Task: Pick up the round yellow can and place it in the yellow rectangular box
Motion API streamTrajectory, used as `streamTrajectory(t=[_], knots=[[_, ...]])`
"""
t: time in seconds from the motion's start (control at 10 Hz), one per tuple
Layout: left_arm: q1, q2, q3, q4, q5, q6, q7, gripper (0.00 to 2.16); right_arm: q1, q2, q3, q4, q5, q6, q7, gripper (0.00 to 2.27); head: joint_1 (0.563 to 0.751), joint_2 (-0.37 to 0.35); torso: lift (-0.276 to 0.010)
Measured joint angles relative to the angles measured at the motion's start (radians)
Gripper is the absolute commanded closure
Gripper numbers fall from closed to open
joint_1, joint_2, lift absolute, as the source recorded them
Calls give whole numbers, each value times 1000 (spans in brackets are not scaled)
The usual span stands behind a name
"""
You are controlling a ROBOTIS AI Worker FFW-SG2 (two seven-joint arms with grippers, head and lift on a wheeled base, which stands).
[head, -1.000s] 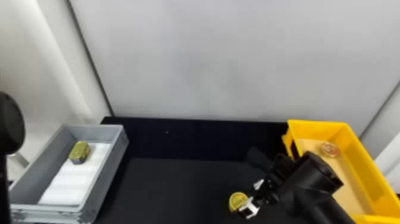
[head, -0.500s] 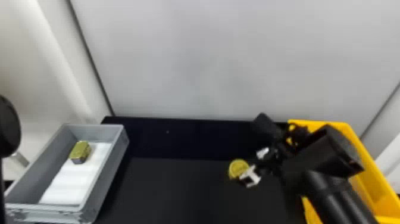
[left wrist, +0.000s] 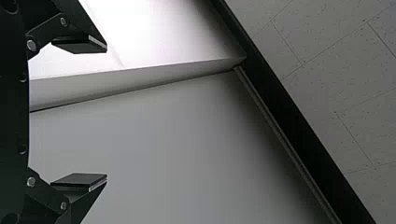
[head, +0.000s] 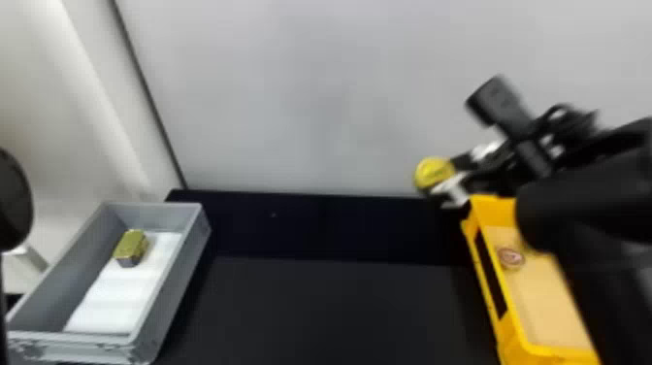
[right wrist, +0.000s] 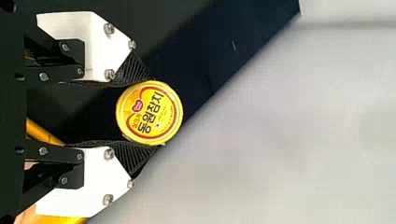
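In the head view my right gripper is shut on the round yellow can, held above the table, by the far left corner of the yellow rectangular box. The right wrist view has the can pinched between the two ribbed fingers of the right gripper, its printed lid toward the camera. Inside the box lies a small round can with a reddish lid. My left gripper stands open with nothing between its fingers, facing a pale wall.
At the left is a grey box holding a gold-topped can and a white sheet. A black table lies between the two boxes. The right arm reaches over the yellow box's right part. A pale wall stands behind.
My right gripper has lifted the round yellow can from the table, raising it and carrying it rightward and farther back. The right arm has swung up with it.
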Motion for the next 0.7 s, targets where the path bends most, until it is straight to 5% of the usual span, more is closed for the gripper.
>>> streamTrajectory(t=[0.5,0.7], knots=[[-12,8,-6,-5,-4,17,-6,277,1,-133,-195,-146,105,66,-30,734,663,54,-10],[-15,9,-6,-8,-6,21,-10,277,45,-155,-302,-149,109,70,-46,736,663,54,-10]])
